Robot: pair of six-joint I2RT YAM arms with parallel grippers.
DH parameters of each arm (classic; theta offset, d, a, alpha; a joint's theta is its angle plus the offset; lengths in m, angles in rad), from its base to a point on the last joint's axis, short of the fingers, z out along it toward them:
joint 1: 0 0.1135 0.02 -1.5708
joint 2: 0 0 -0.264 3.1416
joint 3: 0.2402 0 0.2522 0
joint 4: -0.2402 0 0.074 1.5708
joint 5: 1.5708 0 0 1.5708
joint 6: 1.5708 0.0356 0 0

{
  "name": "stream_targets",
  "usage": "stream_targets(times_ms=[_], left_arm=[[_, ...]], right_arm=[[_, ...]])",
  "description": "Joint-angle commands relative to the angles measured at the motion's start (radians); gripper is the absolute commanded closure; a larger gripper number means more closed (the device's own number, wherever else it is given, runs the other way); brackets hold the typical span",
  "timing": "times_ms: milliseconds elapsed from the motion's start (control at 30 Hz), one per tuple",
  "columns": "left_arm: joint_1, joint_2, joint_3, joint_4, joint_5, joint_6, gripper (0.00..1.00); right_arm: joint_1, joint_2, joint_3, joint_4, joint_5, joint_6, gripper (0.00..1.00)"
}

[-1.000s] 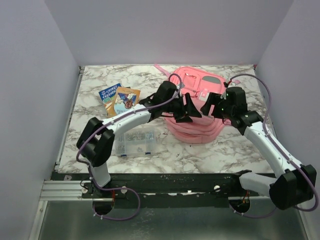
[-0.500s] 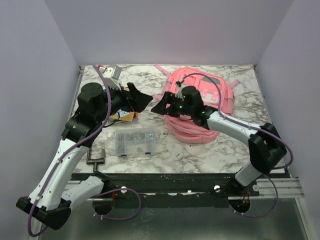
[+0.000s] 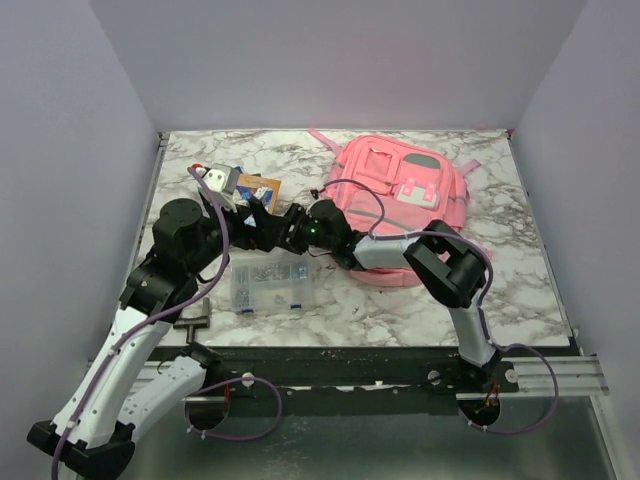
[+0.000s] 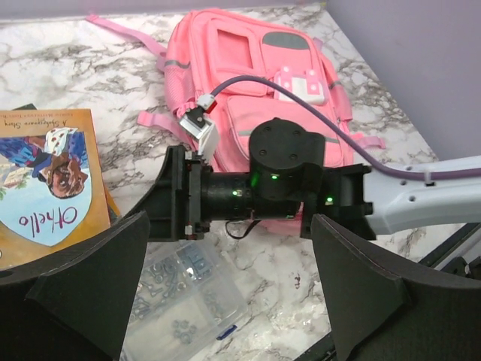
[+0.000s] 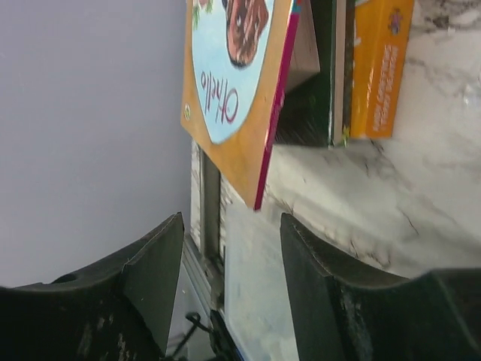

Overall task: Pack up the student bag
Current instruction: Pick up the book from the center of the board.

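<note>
A: Left hand [image 4: 231,219] first?

B: Fingers spread wide, clamped on nothing. Hangs over the tabletop [image 3: 520,230] left of centre, pointing right, square at the other hand.

A: Around it?

B: Just behind, toward the far edge, books [image 3: 255,190] in a flat stack; on top, an orange cover with "Othello" in pink script. Just in front, toward the bases, a clear box [image 3: 268,283], lying flat, small bits in its compartments. No contact with either, as far as can be told.

A: And the right hand [image 5: 232,218]?

B: Apart too, gripping nothing. Stretched far leftward across the tabletop, almost tip to tip with the left one from overhead; touching or not, cannot tell. From its own camera, low and side-on: the Othello book resting askew on a dark green one, a yellow-orange spine alongside.

A: And the bag [image 3: 400,200]?

B: Right of both hands, at the far middle-right of the tabletop. Flat on its back, front pockets, grey strips and white-pink clasp facing up. One pink strap trailing off toward the far edge on its left side. Near edge crossed by the right arm from overhead; resting on it or just above, cannot tell. Zips too small to read as open or shut.
</note>
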Motion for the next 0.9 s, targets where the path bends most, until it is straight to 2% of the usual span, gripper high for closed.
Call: stream_targets(times_ms=[0,233,300,433,500,533,667,867], left_arm=[[0.002,-0.033,0.005,0.029,0.018,0.013,0.10],[-0.003,-0.054,0.005,0.028,0.017,0.012,0.11],[-0.003,-0.057,0.004,0.030,0.016,0.012,0.11],[-0.005,-0.060,0.000,0.029,-0.003,0.017,0.11],[-0.005,-0.061,-0.001,0.029,-0.015,0.019,0.11],[-0.005,-0.060,-0.002,0.029,-0.021,0.021,0.11],[-0.005,-0.051,-0.004,0.030,-0.041,0.019,0.11],[0.006,-0.018,-0.007,0.029,-0.066,-0.026,0.10]], right_arm=[[0.009,0.100,0.105,0.045,0.059,0.038,0.45],[0.017,0.202,0.243,-0.033,0.095,0.041,0.47],[0.018,0.221,0.265,-0.028,0.095,0.043,0.53],[0.018,0.217,0.267,-0.011,0.080,0.046,0.81],[0.014,0.180,0.228,0.009,0.065,0.037,0.96],[0.010,0.150,0.204,0.025,0.048,0.023,0.99],[-0.023,-0.016,0.068,0.029,-0.040,-0.050,1.00],[-0.113,-0.337,-0.149,-0.089,-0.233,-0.203,1.00]])
